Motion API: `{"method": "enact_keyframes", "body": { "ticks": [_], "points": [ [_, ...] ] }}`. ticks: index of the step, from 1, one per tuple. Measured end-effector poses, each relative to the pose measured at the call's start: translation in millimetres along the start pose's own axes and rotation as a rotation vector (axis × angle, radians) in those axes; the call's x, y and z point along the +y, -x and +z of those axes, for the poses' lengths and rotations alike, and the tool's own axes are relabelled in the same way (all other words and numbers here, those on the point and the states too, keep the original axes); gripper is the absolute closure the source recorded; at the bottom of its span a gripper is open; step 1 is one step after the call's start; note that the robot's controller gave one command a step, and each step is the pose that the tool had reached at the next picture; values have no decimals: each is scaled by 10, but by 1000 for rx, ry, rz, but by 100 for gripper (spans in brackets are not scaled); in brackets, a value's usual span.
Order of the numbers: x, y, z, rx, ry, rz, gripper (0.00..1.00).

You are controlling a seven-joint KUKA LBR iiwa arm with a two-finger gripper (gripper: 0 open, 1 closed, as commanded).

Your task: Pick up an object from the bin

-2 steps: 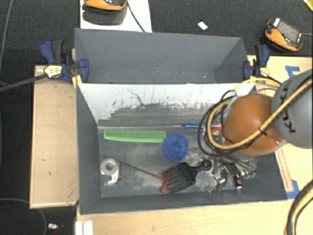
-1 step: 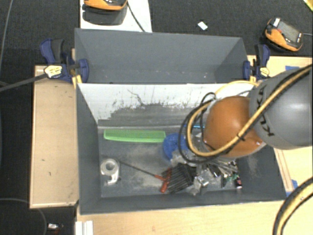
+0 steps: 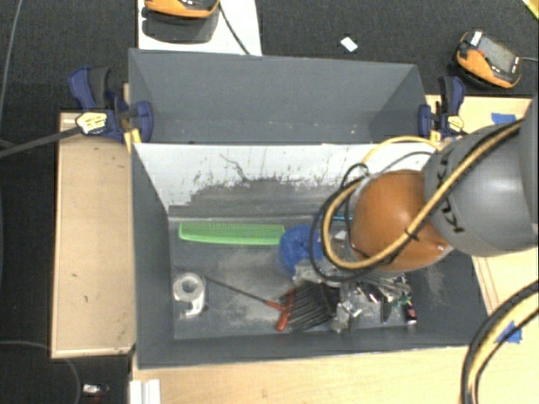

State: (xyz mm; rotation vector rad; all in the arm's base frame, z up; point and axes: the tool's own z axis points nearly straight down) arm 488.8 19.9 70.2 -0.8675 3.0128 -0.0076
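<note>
The gripper [image 3: 348, 305] sits low in the front right part of the grey metal bin [image 3: 157, 234], close to the front wall, with the rounded orange cover [image 3: 389, 217] of the wrist above it. It is directly against a black-bristled brush with a red handle [image 3: 296, 308], which lies flat on the floor near the front edge, right of the middle. Whether the claw is released or clenched cannot be told from here. Just behind the brush, touching the wrist's left side, is a blue crumpled lump [image 3: 296, 246]. A flat green plastic comb [image 3: 232, 234] lies along the foot of the back slope. A thin dark rod [image 3: 242, 290] runs from the brush toward a small silvery ring-shaped piece [image 3: 189, 294] in the front left corner. The middle of the floor between comb and rod is bare
</note>
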Motion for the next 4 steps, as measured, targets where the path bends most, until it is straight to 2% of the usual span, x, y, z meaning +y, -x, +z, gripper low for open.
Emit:
{"method": "enact_keyframes", "body": {
  "ticks": [1, 3, 4],
  "points": [
    [85, 97, -22, -14, -1, -268, 100],
    [84, 103, -50, -18, -3, -268, 100],
    [99, 78, -462, -7, 5, -265, 100]
  ]
}}
